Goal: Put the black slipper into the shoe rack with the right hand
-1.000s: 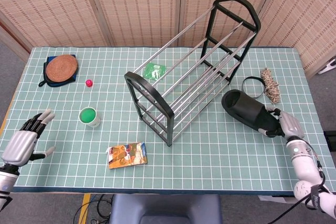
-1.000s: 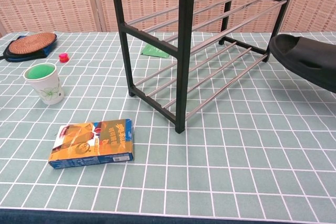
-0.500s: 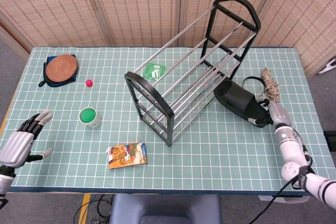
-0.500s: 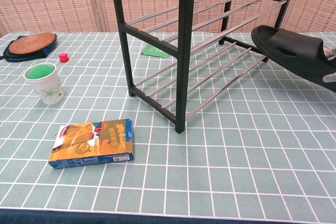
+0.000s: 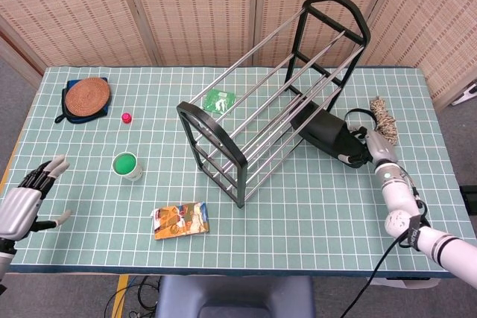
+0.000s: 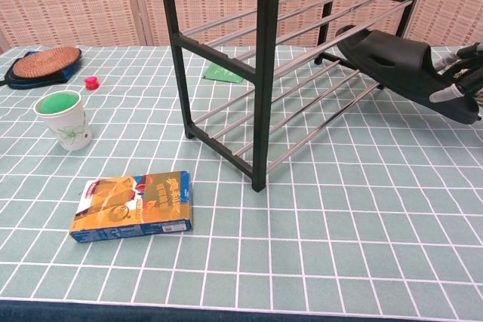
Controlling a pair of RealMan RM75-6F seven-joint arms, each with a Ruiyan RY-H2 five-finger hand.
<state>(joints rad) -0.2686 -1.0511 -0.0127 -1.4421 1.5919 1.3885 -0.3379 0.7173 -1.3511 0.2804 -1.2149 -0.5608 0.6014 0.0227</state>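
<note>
Chest view: right robot hand [image 6: 459, 84] half cut off behind black slipper [image 6: 400, 62]

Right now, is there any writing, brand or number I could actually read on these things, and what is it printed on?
Orange box: printed characters on its lid, too blurred to read.
Green packet under the shoe rack: pale markings, too small to read.
Paper cup: only a flower pattern, no words.
Nothing else shows any text.

Silver-grey left hand [image 5: 22, 205], light grey fingertips
</note>
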